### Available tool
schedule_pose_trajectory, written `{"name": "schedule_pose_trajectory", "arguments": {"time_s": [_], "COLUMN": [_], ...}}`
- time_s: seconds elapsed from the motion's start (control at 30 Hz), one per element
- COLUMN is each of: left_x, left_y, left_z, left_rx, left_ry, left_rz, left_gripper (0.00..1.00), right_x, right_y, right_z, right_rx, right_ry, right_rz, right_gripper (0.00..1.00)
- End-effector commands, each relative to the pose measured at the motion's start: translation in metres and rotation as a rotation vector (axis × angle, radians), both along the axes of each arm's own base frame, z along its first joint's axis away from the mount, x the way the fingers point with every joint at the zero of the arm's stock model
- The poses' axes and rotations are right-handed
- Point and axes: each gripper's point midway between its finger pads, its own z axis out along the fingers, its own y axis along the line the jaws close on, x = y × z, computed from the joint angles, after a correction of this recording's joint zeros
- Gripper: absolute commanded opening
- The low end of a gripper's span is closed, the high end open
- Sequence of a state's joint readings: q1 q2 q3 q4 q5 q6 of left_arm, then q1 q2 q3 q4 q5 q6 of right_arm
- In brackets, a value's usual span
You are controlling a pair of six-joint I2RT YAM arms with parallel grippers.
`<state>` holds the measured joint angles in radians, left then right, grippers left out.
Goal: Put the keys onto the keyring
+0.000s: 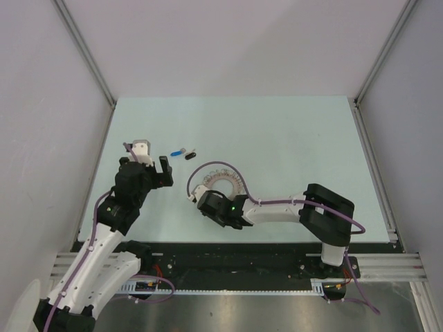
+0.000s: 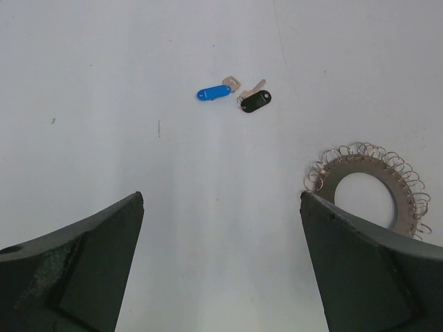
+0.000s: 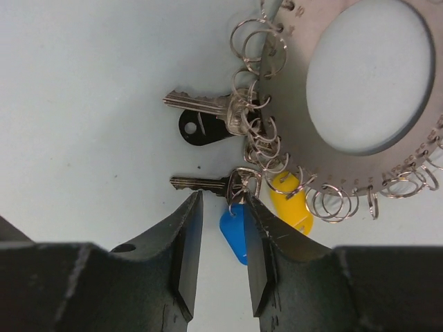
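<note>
Left gripper [image 2: 221, 197] is hovering above the table [image 2: 104, 83] with its jaws standing wide apart and nothing between them.

Two loose keys are lying side by side on the table ahead of it: the loose blue key [image 2: 212, 92] and the loose black key [image 2: 256, 102], just beside each other, well apart from the keyring [image 2: 367, 164].

The keyring is lying flat on the table, to the right of the loose keys and near the right arm.

Right gripper [image 3: 223, 199] is sitting low at the ring's fringe of wire loops, jaws narrow with a slim gap showing. The hung blue key [image 3: 234, 238] is lying in that gap, against the right-hand finger; the other finger is standing clear of it, so nothing is visibly being clamped.

On the neighbouring loops, the hung black key [image 3: 201, 128] and a yellow tag [image 3: 291, 206] are hanging at the ring's edge.
</note>
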<state>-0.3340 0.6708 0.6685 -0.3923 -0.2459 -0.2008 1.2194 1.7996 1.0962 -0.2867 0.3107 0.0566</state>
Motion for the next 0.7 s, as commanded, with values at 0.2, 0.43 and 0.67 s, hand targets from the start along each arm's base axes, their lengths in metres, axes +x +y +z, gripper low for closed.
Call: {"name": "schedule_pose_trajectory", "arguments": {"time_s": [0.2, 0.43, 0.67], "left_x": [0.000, 0.000, 0.001], "left_y": [0.006, 0.006, 0.005], "left_z": [0.005, 0.003, 0.002], "left_rx": [0.005, 0.010, 0.013], "left_ry": [-0.028, -0.021, -0.017], "left_rz": [0.019, 0.015, 0.007], "left_gripper": [1.00, 1.00, 1.00], "right_x": [0.010, 0.011, 0.011], "right_y": [-0.006, -0.008, -0.012], "right_z": [-0.008, -0.004, -0.004], "right_rx": [-0.122, -0.123, -0.138], "right_ry": [-0.093, -0.101, -0.103], "right_rz": [-0.070, -0.078, -0.085], "right_gripper": [0.30, 0.28, 0.19]}}
